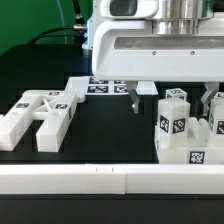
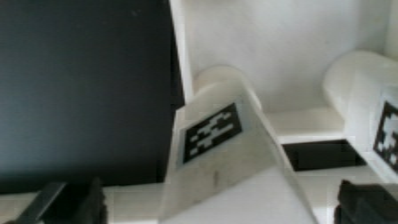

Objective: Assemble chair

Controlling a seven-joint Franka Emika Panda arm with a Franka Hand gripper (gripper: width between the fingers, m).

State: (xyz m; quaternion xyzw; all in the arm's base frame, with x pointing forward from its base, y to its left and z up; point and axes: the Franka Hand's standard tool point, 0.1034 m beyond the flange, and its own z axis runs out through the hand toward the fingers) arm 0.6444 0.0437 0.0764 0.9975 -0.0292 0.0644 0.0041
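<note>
**Inspector:** Status of the chair?

**Assessor:** Partly built. A blocky assembly (image 1: 188, 140) stands on the table (image 1: 110, 135) toward the exterior view's right, with tagged bars upright in it. The H-shaped frame (image 1: 40, 115) lies flat toward the left, well apart from it and not yet joined.

**Inspector:** End effector?

**Assessor:** The end effector (image 1: 172, 98) is spread wide and straddles one upright bar (image 2: 217, 130) from above. It grips nothing. My judgement is that the task is roughly midway, with at least the frame left to fit.

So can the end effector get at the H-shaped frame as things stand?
Probably yes: the H-shaped frame lies flat on the exterior view's left, nothing on it, and the open end effector hangs off to the side over the tagged posts.
</note>
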